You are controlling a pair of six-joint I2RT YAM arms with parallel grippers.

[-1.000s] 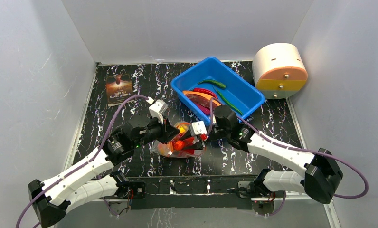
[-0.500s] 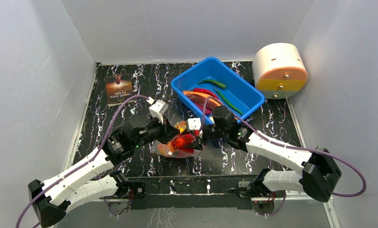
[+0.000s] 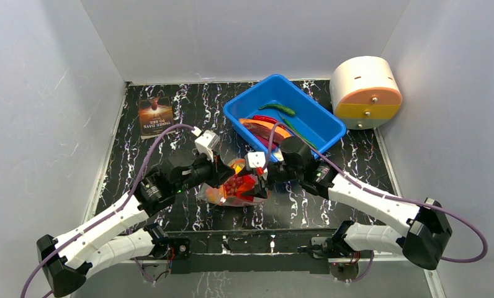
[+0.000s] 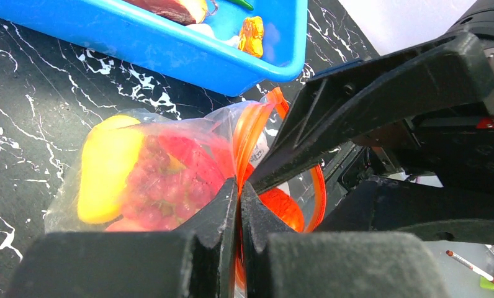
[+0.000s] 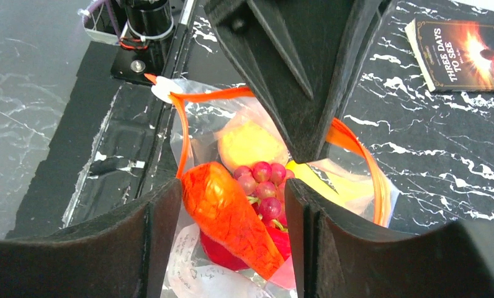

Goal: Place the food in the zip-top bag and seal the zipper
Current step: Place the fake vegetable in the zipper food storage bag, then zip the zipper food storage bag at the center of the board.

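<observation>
Top external view: the zip-top bag (image 3: 235, 191) is hanging over the black marbled table (image 3: 195, 102) between the two arms, just in front of the blue tub (image 3: 331, 133). The left gripper (image 3: 226, 179) is pinching the bag's mouth edge. In the left wrist view its fingers (image 4: 220, 211) are pressing together on the zipper (image 4: 252, 127), with only the orange strip showing between them. The right gripper (image 5: 232, 186) is reaching into the open mouth with its jaws standing moderately apart. An orange fruit piece (image 5: 232, 220) is lying between them, close against one finger and clear of the other, so it is not being clamped. Inside the bag, purple grapes (image 5: 263, 177), a yellow lemon (image 5: 251, 144) and a red piece (image 5: 220, 254) are sitting together. The zipper is gaping in a loop, unsealed. A green chili (image 3: 277, 109) and a red chili (image 3: 268, 119) are lying in the tub. A brown book (image 3: 156, 116) is lying at the far left, and a white and orange drum (image 3: 364, 92) is sitting at the far right.
</observation>
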